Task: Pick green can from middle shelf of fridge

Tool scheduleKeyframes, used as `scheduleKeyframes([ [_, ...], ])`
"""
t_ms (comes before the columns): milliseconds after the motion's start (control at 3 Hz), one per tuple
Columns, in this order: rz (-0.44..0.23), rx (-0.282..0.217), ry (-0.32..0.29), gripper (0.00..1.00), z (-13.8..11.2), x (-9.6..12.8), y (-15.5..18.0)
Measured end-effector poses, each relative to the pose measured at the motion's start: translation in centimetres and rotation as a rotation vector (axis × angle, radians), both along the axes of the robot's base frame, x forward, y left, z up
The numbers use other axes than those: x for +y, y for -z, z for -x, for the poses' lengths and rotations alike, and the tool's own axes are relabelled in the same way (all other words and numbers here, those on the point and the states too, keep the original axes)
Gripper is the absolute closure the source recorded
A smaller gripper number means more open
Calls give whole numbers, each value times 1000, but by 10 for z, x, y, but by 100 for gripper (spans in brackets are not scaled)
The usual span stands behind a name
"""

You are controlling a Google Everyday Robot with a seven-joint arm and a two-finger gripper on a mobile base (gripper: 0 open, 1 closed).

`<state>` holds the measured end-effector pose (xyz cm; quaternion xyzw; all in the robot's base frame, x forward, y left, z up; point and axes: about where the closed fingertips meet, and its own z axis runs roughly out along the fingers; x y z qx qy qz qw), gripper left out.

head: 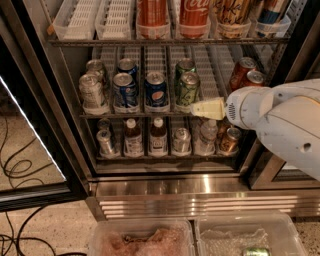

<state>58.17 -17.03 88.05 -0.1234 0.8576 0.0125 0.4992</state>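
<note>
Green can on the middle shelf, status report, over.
End effector at the middle shelf front edge, low right of the green can, not around it. Can upright, front of lane. Blue can close on its left.

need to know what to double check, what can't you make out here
Camera view:
gripper, at the front edge of the middle shelf, right of the front green can: contact unclear.
rear green can: mostly hidden by the front one.
red cans: lower parts hidden by the arm.
top-rack cans: cut off by the top edge.
green thing in the bin: cut off by the bottom edge.
</note>
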Motion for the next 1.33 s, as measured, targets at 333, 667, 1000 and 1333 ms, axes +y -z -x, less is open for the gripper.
scheduleKeyframes([
  [333,0,0,0,0,0,0,0],
  [667,-28,-16,18,0,-1,1,-4],
  [1000,-45,-83,32,0,-6,13,-24],
  [1333,-45,-83,33,0,-6,13,-24],
])
